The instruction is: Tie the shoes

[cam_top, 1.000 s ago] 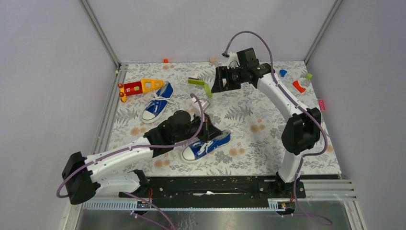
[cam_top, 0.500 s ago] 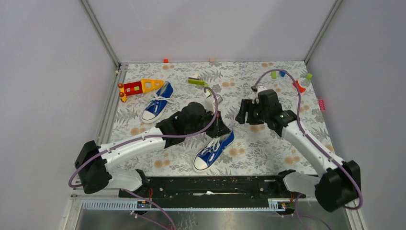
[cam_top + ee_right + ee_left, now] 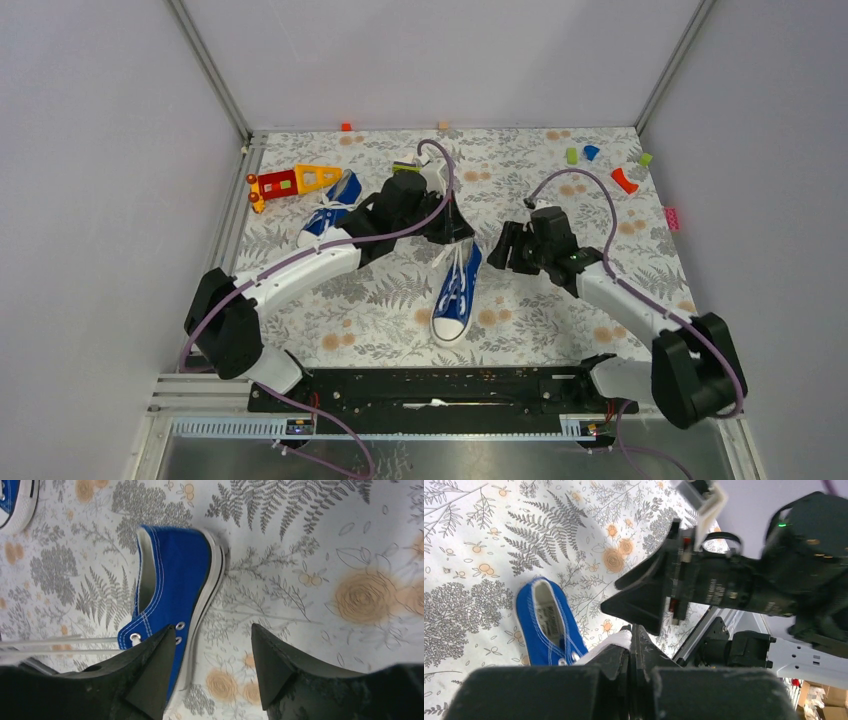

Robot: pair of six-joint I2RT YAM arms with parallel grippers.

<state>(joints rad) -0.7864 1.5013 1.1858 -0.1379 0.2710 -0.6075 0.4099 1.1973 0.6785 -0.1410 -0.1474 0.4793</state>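
left claw (image 3: 450, 230) clenched on the white lace (image 3: 616, 639) of the near shoe (image 3: 457, 295), holding it taut toward 12 o'clock, likely so the strands lift off the eyelets. right claw (image 3: 503, 246) released, jaws apart, at that shoe's 2 o'clock by the heel, probably lined up for the other lace. second shoe (image 3: 328, 215) sits at 10 o'clock, partly under the left arm (image 3: 300, 265), beside the toy (image 3: 288, 182).

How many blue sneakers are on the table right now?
2. The near sneaker lies mid-table, toe toward the arm bases; the far sneaker sits back left, partly under the left arm.
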